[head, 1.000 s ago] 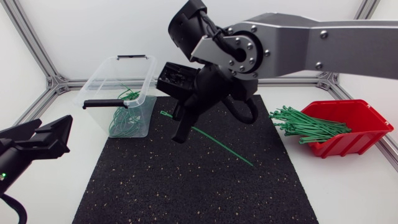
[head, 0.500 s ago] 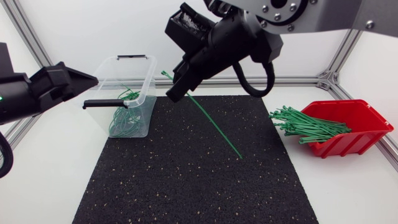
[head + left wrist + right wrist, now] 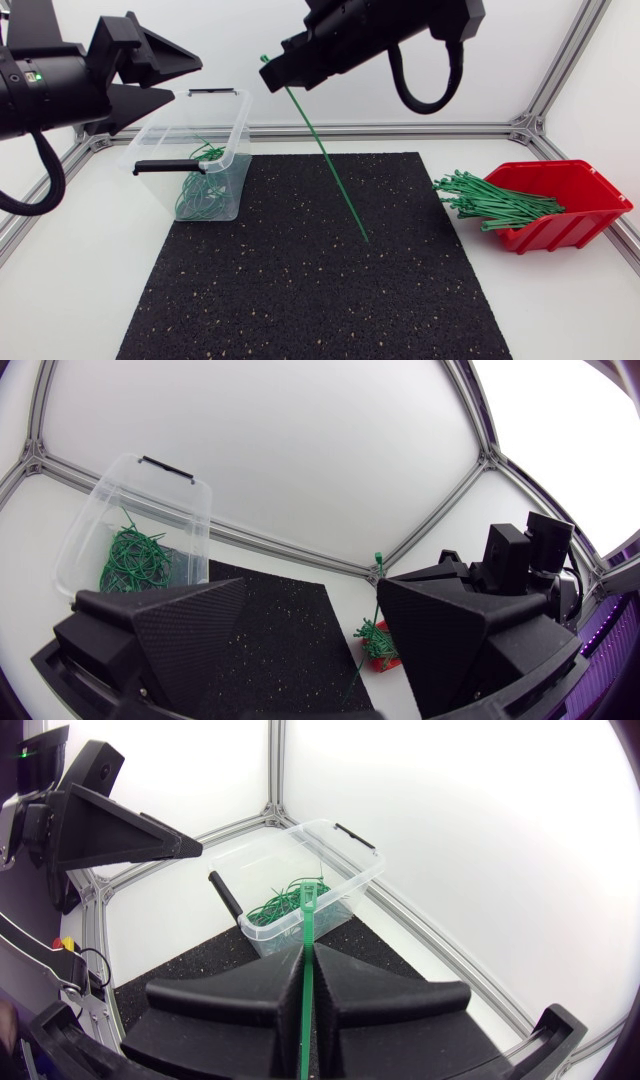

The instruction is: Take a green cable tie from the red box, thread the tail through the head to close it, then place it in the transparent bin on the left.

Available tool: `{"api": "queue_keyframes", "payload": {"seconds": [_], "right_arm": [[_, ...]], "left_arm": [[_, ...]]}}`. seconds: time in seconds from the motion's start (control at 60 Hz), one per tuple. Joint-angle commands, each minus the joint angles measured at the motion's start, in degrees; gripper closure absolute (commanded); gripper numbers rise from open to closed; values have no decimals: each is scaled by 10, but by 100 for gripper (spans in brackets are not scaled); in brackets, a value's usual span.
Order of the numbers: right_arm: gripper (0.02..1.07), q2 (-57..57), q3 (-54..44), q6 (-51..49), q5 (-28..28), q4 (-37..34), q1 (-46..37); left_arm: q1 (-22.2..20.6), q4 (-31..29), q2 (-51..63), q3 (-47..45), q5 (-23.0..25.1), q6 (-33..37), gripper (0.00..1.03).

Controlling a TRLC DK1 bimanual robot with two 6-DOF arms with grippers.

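Right gripper (image 3: 305, 982) clenched on green cable tie (image 3: 326, 162), raised above black mat (image 3: 310, 290), tail slanting down. Left gripper (image 3: 186, 80) released, fingers wide, near transparent bin (image 3: 152, 135), desk's far-left corner.

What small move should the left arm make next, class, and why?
Probably bring the left gripper across to the head end of the green cable tie and take hold of it. The right gripper is shut on the tie just below its head, the tail hangs down unthreaded, and the left gripper is open and empty.
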Motion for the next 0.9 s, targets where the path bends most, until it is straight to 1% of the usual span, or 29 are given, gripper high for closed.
{"api": "queue_keyframes", "payload": {"seconds": [0.0, 0.133, 0.217, 0.367, 0.417, 0.5, 0.65, 0.883], "right_arm": [[101, 16, 18, 27, -6, -3, -8], [101, 31, 24, 42, -20, 1, -13], [101, 39, 31, 48, -22, 1, -12], [101, 56, 41, 58, -35, 4, -11], [101, 61, 43, 59, -38, 5, -9], [101, 68, 45, 67, -47, 7, -8], [101, 78, 54, 82, -61, 10, -6], [101, 79, 57, 102, -70, 10, 0]], "left_arm": [[-10, 11, 28, 29, 4, -25, 11], [-32, 7, 73, 50, 11, -29, 12], [-32, 7, 84, 56, 15, -36, 12], [-31, 38, 88, 54, 36, -69, 22], [-29, 45, 95, 53, 43, -73, 28], [-29, 50, 103, 51, 49, -74, 30], [-32, 84, 107, 34, 57, -85, 34], [-36, 100, 118, 24, 65, -90, 39]]}}
